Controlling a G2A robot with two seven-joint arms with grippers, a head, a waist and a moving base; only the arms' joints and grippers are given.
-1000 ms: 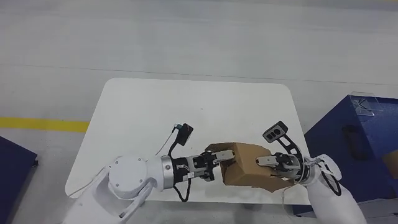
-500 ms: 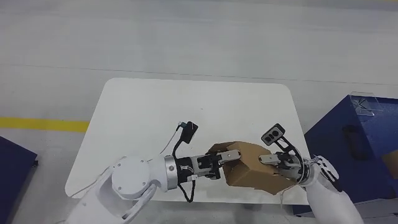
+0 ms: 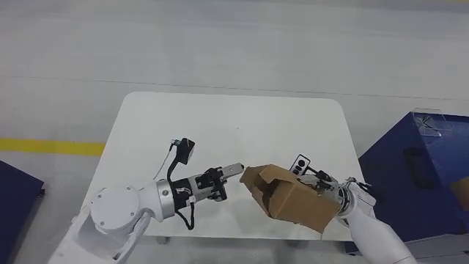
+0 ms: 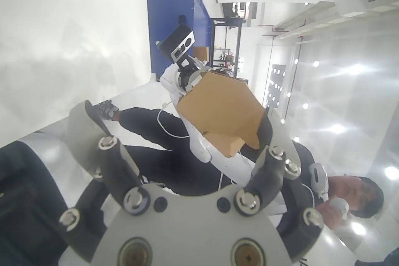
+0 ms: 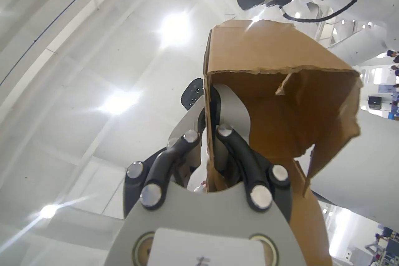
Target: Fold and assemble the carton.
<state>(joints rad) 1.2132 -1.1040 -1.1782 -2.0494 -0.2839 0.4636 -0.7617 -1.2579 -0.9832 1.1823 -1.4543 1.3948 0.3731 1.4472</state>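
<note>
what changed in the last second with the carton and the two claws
The left claw has pulled back off the carton, toward its own side, and now stands open with a gap between them. The carton has turned a little while held by the right claw. Unchanged: the right claw stays shut on one carton wall, and the carton is still over the near edge of the white table.

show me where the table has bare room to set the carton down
The far half of the table is bare, from its far edge down to the arms. Crowded along the near edge: the carton, held by the right pincer, and the open left pincer beside it.
</note>
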